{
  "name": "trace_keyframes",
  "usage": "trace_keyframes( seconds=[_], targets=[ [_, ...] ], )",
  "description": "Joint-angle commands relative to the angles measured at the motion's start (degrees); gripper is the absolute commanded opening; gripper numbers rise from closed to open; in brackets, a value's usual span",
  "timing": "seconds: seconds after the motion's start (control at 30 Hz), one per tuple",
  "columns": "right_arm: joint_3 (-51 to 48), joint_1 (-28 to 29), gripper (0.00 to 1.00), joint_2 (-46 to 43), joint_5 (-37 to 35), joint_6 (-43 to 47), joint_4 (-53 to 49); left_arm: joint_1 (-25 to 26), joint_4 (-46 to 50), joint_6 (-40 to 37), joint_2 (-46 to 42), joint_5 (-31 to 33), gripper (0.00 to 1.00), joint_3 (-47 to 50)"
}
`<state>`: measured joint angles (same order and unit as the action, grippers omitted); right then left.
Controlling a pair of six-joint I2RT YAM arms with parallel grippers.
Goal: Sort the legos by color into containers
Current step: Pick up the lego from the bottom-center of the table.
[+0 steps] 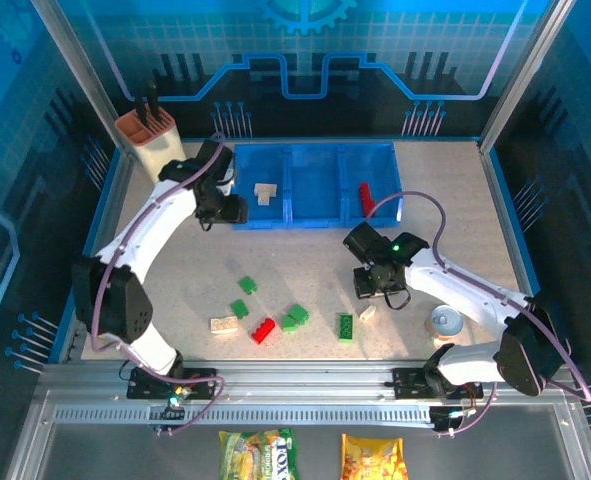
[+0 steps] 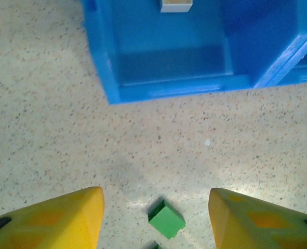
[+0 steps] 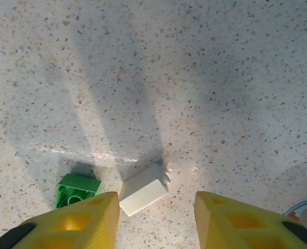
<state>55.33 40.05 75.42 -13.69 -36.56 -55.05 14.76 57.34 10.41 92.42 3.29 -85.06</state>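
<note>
Loose legos lay scattered on the speckled table in front of the arms. From above they were a green brick (image 1: 247, 285), a second green brick (image 1: 238, 308), a tan brick (image 1: 224, 324), a red brick (image 1: 264, 330), a green cluster (image 1: 295, 317) that may have been two bricks touching, a dark green brick (image 1: 346, 326) and a cream brick (image 1: 367, 313). Toward the back of the table stood the containers (image 1: 310, 221), three joined blue bins in a row. The left bin held a cream piece (image 1: 265, 193) and the right bin a red piece (image 1: 365, 197). No brick could be made out in the middle bin.

Sorting looked barely begun (two pieces binned, at least seven on the table), with no green one yet put away.

The right gripper (image 1: 375, 288) hung low over the cream brick, its yellow fingers partly open and holding nothing. In its wrist view the brick lay just ahead of the gap. The left gripper (image 1: 227, 208) hovered beside the front left corner of the containers, fingers likewise partly open and not gripping anything.

A small tin can (image 1: 445, 321) stood near the cream brick on its right. A knife block (image 1: 147, 135) stood by the back left corner. Two snack packets (image 1: 260, 455) lay off the near edge. The dark green brick sat just beside the cream one and could be nudged during a grasp.
</note>
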Motion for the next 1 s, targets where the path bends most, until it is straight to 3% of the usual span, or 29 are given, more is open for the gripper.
trace_keyframes(
  seconds=[0.0, 0.23, 0.37, 0.5, 0.97],
  targets=[
    [-1.82, 1.88, 0.44, -1.06, -1.75, -3.65, -1.47, -1.25, -2.74, -2.45, -4.78, -0.84, 0.57, 5.95],
    [-4.62, 4.34, 0.46, -3.54, -3.75, -16.64, -0.23, -1.32, -11.75, -1.93, -9.26, -0.14, 0.57, 15.64],
    [-6.89, 5.15, 0.46, -5.42, -5.38, -29.18, -1.83, -1.32, -13.62, -3.45, -9.80, 2.23, 0.57, 17.85],
    [-8.39, 5.47, 0.45, -5.02, -5.38, -35.97, -1.70, -1.66, -15.02, -3.32, -9.83, 1.39, 0.57, 18.83],
    [-11.75, 6.25, 0.42, -0.06, 1.28, -41.99, 9.22, -1.85, -15.48, -2.66, -7.87, -1.17, 0.57, 18.51]
  ],
)
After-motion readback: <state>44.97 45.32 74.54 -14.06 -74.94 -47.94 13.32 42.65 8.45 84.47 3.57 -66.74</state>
